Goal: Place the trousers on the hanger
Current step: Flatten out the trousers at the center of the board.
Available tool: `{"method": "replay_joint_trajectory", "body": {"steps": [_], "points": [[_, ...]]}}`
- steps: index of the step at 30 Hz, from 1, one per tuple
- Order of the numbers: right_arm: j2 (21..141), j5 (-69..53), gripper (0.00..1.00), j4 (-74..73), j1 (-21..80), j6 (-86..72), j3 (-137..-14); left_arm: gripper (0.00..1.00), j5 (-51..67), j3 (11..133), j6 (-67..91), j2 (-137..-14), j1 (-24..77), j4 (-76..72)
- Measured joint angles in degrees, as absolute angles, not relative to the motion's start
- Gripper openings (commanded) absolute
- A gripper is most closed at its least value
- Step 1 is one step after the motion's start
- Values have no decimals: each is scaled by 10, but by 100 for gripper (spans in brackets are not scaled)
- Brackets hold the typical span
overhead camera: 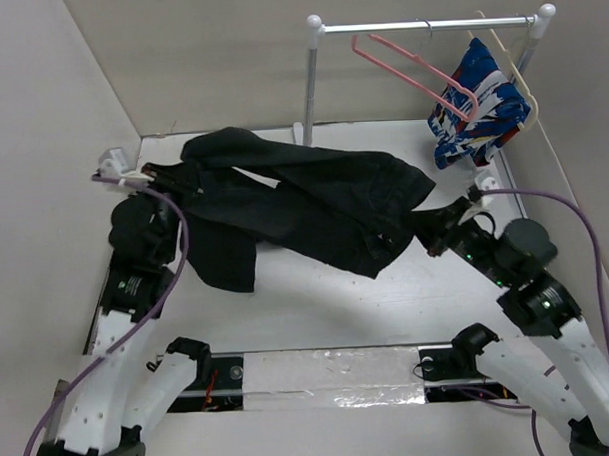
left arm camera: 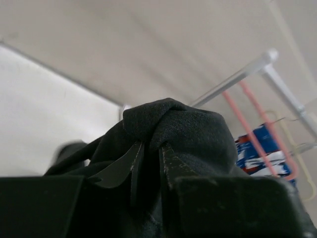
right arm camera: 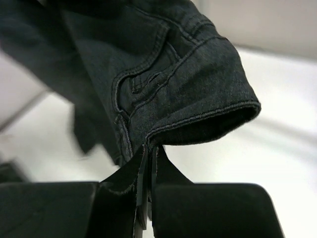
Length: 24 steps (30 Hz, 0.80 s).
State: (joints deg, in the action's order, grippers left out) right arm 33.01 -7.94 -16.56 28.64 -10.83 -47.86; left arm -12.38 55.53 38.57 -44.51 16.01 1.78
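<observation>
Overhead, the trousers (overhead camera: 304, 203) hang in the air above the table (overhead camera: 317, 308) on the near side of the rail (overhead camera: 428, 26), slung between the two arms, with one leg flopping towards the arms' bases. The pink hanger (overhead camera: 414, 74) hangs by its hook from the rail, just beside a patterned garment (overhead camera: 475, 102), and it is well apart from the trousers.

The overhead view cannot show the grips; the wrist cameras can. On the left wrist, the left gripper (left arm camera: 151, 148) has its fingers drawn nearly together with a bunched fold of black cloth clamped between them, so it is gripping the trousers. Past that fold, the rail and the pink hanger show in the background. On the right wrist, the right gripper (right arm camera: 150, 151) has its fingertips pressed tight on a stitched edge of the trousers, with seams and topstitching sharp above them.

As for pose, the left arm reaches up the table's left side, elbow bent, its wrist at the trousers' left end, well left of the rail's post. The right arm bends inward, its wrist aimed left at the trousers' right end, on the near side of the patterned garment.
</observation>
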Motion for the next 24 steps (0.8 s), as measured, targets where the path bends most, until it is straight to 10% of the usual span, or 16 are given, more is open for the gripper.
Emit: {"method": "replay_joint_trajectory", "body": {"steps": [2, 6, 17, 24], "points": [[309, -102, 0, -181, 303, -114, -515, 43, -133, 593, 369, -420, 159, 43], [274, -100, 0, -199, 310, -124, -555, 73, -129, 658, 342, -435, 156, 72], [458, 59, 0, -204, 176, -140, -408, 71, -69, 637, 316, -802, 250, 36], [475, 50, 0, -156, 23, -137, -346, 66, -90, 373, 369, -609, 265, 23]]}}
